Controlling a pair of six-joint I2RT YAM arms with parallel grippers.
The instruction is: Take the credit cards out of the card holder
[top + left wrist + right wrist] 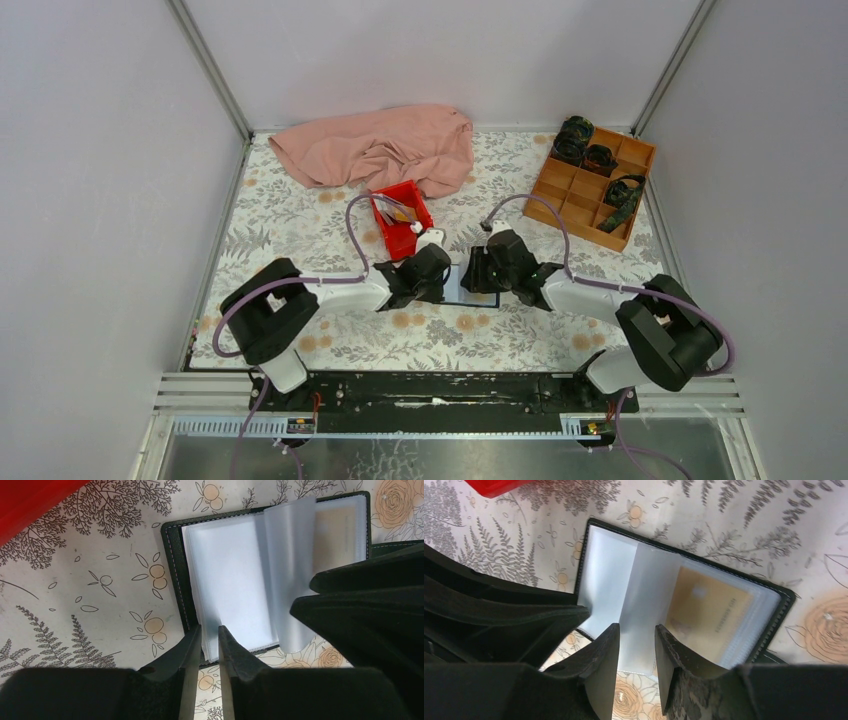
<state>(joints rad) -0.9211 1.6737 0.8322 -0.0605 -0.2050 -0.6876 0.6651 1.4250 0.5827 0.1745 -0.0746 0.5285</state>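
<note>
The table (300, 215) wore a pale cloth printed with grey ferns and orange blooms, shut in by plain grey walls (100, 150) with aluminium posts (215, 70) at the far corners and a black rail (430, 390) along the near edge. A crumpled pink garment (380, 150) lay at the far side. Just in front of it sat a red plastic tray (398, 242) holding orange and pale flat pieces (396, 210), too small to name surely. At the far right stood a wooden compartment box (575, 195), with dark rolled straps (575, 138) in three of its cells. The card holder (604, 575) lay open on the cloth at the table's middle, between the two arms and just nearer than the red tray, black-rimmed with white stitching and filled with clear sleeves. One sleeve leaf (651, 590) stood up from the spine. Under the sleeves on the right-hand page showed a gold card (709, 610). The left gripper (210, 637) hung over the near edge of the other page, its jaws narrowly apart; whether the tips pressed the sleeves could not be told. The right gripper (637, 630) stood at the raised leaf, jaws moderately parted, the leaf seen through the gap and not clamped.
</note>
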